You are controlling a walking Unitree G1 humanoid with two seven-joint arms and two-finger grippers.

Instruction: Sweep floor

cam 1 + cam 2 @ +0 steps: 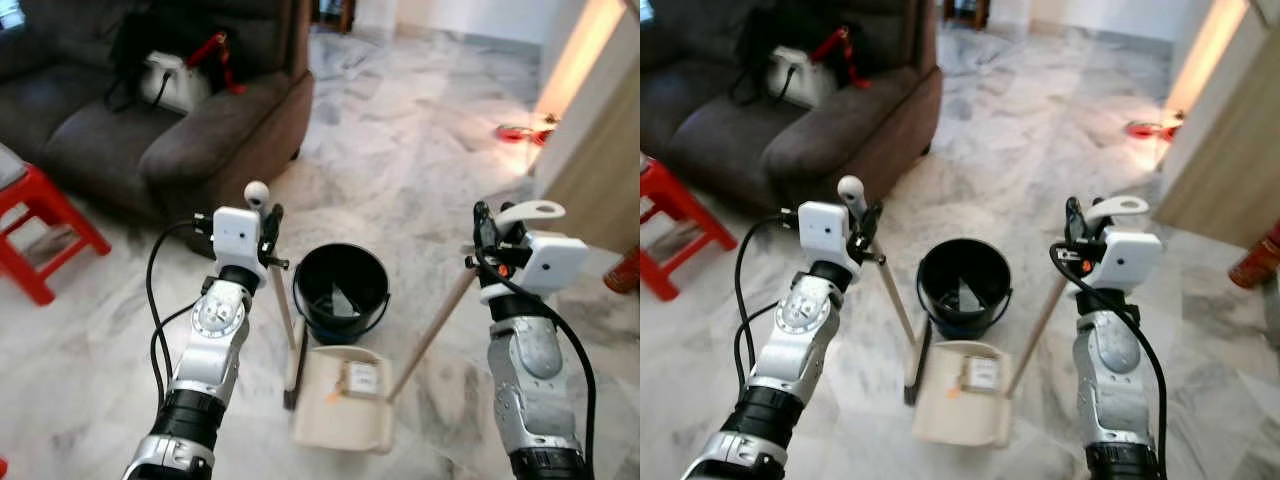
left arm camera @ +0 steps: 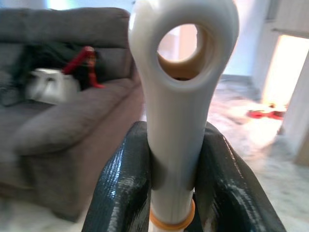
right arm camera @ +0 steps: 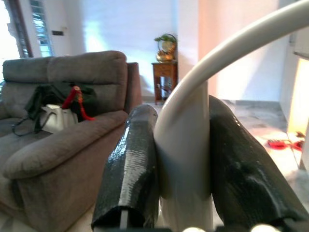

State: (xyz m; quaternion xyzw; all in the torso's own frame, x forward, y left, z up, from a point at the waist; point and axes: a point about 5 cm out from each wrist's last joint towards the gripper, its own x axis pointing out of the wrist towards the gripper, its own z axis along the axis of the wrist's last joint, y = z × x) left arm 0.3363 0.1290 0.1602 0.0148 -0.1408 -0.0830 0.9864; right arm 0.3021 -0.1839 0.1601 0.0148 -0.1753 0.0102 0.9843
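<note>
Nearest on the marble floor (image 1: 420,150) lies the cream dustpan (image 1: 345,398), its long handle (image 1: 432,328) slanting up to the right gripper (image 1: 487,238), whose jaws are clamped tight on its white grip. Beside the pan, the broom (image 1: 284,318) stands nearly upright, its looped white top pinched firmly by the left gripper (image 1: 268,228). Just beyond the dustpan sits a black bucket (image 1: 341,290). Farther back stands a grey sofa (image 1: 190,110).
</note>
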